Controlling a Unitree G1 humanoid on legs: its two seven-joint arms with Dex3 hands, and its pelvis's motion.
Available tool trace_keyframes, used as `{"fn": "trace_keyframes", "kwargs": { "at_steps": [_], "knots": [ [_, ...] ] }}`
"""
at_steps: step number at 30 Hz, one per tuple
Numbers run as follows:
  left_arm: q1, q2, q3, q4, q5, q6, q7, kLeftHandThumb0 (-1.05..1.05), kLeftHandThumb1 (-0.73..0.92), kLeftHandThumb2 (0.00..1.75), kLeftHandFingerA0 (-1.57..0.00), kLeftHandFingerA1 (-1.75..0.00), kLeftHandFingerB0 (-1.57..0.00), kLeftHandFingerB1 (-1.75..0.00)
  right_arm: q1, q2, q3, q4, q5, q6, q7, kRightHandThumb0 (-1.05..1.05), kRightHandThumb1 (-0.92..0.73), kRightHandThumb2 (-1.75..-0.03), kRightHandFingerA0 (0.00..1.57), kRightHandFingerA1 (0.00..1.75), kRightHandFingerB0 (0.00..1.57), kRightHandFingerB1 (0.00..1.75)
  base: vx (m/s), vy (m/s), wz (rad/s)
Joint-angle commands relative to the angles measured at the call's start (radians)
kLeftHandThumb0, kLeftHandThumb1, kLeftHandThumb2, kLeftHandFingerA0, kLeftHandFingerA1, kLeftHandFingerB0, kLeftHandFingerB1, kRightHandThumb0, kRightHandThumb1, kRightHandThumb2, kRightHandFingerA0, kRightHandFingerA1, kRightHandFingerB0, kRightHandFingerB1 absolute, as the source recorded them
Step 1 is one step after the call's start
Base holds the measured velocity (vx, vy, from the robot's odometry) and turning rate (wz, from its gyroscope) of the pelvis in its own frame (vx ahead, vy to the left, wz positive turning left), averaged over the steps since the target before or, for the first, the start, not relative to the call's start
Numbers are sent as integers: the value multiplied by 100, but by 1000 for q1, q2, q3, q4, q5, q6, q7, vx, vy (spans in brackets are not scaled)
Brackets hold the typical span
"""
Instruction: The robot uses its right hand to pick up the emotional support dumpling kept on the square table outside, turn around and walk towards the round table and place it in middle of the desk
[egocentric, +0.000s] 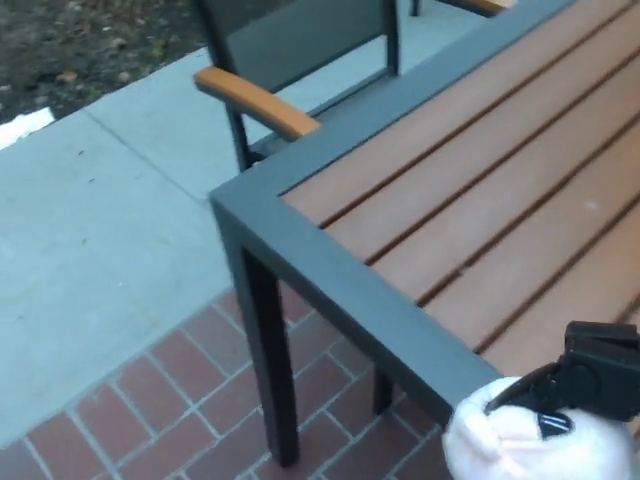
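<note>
Down at the bottom right corner of the view, the white dumpling (530, 450) sits in the right robot hand (590, 385), whose black fingers (520, 390) are closed across its top, holding it in front of the dark frame of the slatted wooden surface (480, 210). It hangs clear of the slats, over the edge, with the red brick paving (150, 400) below. The toy looks plush and pale, a rounded lump with a fuzzy skin; I'd judge it light and very soft, so it will squash under the fingers rather than resist them, and nothing about it looks breakable. That softness cuts both ways: a pinch on the loose outer fabric could let it sag or slide out during a walk, so the safer hold seems to be around the thick middle of the body, fingers wrapped well over the bulge as they appear to be now. How far the thumb reaches underneath is hidden. The left robot hand is nowhere to be seen. A chair (290, 60) with a wooden armrest stands beyond the corner, beside the concrete path (90, 230).
</note>
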Motion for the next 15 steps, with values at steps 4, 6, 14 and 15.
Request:
{"fn": "trace_keyframes", "kwargs": {
  "at_steps": [4, 6, 14, 15],
  "knots": [
    [6, 20, 0, 0, 1, -56, 4, -11, 50, 86, -95, -114, -88, -81, -15, 13, 0, -8, -17, 25, 37, -17, -54, -102, 99, 140, 94, 112, -1, 162, 104],
    [6, 19, 0, -2, 2, -61, 6, -11, 48, 87, -95, -112, -88, -80, -20, 14, 2, -13, -15, 35, 45, -13, -55, -101, 96, 142, 92, 113, 15, 24, 98],
    [9, 16, -1, -1, 1, -61, 6, -9, 45, 90, -97, -111, -90, -81, -20, 16, -3, -18, -8, 51, 73, -12, -58, -98, 95, 140, 94, 105, 23, -105, 106],
    [9, 15, -1, -1, 1, -62, 4, -9, 47, 87, -97, -113, -90, -81, -20, 19, -3, -20, -11, 53, 73, -12, -57, -100, 94, 146, 92, 112, -78, -208, 130]
  ]
}}
